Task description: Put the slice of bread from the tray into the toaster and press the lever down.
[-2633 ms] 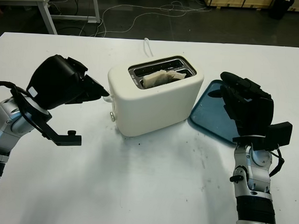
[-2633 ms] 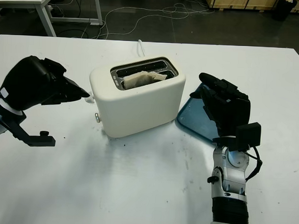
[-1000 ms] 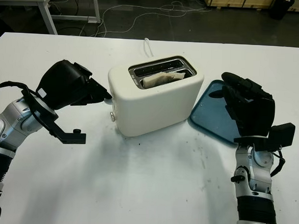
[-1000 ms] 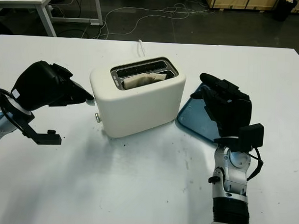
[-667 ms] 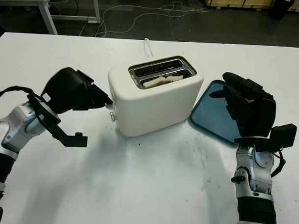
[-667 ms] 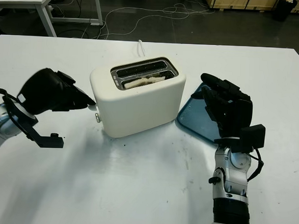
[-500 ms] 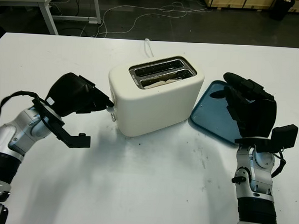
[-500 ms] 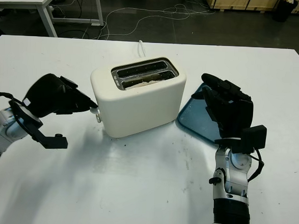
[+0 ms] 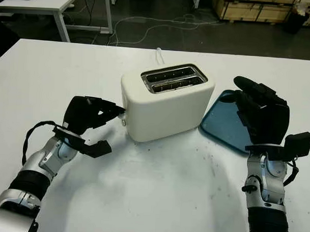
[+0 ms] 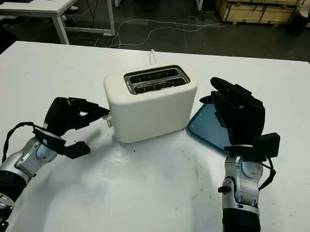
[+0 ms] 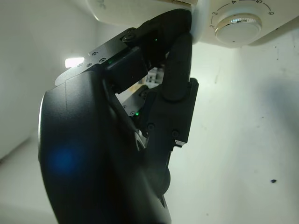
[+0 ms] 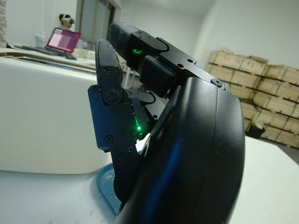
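Note:
A cream toaster stands mid-table; its two top slots look dark, with no bread showing above them. My left hand is low beside the toaster's left end, fingers curled, its fingertips against the lever just above the dial. The blue tray lies to the right of the toaster and looks bare. My right hand is held upright over the tray's near side, open, holding nothing, apart from the toaster.
A white cord runs from the toaster's back toward the far table edge. Beyond that edge are the floor with cables, another table and wooden crates. A person sits far off.
My left hand has dropped lower along the toaster's left end with its fingertips on the lever. The bread that stuck out of the slot has sunk from sight. The right hand has stayed still.

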You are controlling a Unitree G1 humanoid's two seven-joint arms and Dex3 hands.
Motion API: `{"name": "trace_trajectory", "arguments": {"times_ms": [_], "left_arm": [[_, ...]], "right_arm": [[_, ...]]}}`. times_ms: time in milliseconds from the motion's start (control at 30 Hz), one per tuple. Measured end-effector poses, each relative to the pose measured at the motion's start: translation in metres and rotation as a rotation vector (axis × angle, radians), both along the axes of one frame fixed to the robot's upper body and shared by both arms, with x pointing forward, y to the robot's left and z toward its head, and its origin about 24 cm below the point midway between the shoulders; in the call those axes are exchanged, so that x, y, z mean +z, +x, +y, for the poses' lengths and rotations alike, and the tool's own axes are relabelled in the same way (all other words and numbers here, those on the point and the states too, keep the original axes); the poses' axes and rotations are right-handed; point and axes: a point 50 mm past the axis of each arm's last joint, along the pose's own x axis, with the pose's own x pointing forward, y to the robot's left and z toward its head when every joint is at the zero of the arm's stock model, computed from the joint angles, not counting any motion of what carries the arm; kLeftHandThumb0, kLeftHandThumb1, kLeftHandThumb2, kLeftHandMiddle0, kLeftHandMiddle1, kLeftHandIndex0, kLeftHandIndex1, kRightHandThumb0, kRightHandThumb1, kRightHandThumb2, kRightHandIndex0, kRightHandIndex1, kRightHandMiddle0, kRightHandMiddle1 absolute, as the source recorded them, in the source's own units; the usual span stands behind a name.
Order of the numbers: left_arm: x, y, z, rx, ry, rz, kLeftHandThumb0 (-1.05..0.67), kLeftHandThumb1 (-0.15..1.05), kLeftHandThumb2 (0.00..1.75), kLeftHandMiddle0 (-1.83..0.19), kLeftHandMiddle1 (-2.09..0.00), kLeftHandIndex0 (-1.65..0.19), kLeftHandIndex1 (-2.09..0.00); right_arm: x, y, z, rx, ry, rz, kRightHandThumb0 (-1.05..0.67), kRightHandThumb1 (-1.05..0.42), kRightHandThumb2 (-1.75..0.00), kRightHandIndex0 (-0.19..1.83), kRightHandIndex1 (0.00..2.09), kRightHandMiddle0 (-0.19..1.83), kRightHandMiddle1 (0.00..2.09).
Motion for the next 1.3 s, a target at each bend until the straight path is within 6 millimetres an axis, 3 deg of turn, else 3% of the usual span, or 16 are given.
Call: {"name": "trace_trajectory", "arguments": {"times_ms": [267, 367, 700, 800, 1133, 1300], "left_arm": [[0.003, -0.003, -0.003, 0.022, 0.022, -0.008, -0.27, 0.92, 0.15, -1.01, -0.79, -1.17, -0.01], [0.006, -0.005, -0.004, 0.012, 0.033, -0.02, -0.27, 0.92, 0.11, -0.97, -0.96, -1.19, -0.02], [0.027, -0.006, -0.008, -0.043, 0.145, -0.025, -0.28, 0.9, 0.03, -0.99, -0.85, -1.22, -0.04], [0.024, -0.002, -0.006, 0.005, 0.159, 0.011, -0.24, 0.91, 0.04, -0.94, -0.9, -1.22, -0.04], [0.012, 0.001, -0.014, 0.073, 0.121, 0.071, -0.25, 0.92, 0.09, -0.9, -0.7, -1.14, 0.0], [0.013, 0.002, -0.014, 0.077, 0.12, 0.071, -0.24, 0.92, 0.13, -0.83, -0.86, -1.15, -0.01]], "right_arm": [[0.0, 0.0, 0.0, 0.003, -0.003, 0.0, -0.4, -0.92, -0.14, 0.78, 1.09, 1.13, 0.0], [0.0, 0.0, 0.0, 0.006, -0.005, -0.001, -0.41, -0.92, -0.14, 0.78, 1.09, 1.13, 0.0], [0.0, 0.0, -0.001, 0.005, -0.005, -0.001, -0.41, -0.92, -0.14, 0.77, 1.09, 1.13, 0.0], [0.0, 0.0, -0.001, 0.004, -0.008, -0.002, -0.41, -0.92, -0.15, 0.79, 1.06, 1.13, 0.0], [0.002, -0.002, -0.008, -0.001, -0.028, -0.005, -0.42, -0.92, -0.13, 0.82, 1.0, 1.14, 0.0], [0.002, -0.002, -0.009, 0.004, -0.033, -0.001, -0.42, -0.92, -0.13, 0.82, 0.97, 1.13, 0.0]]}}
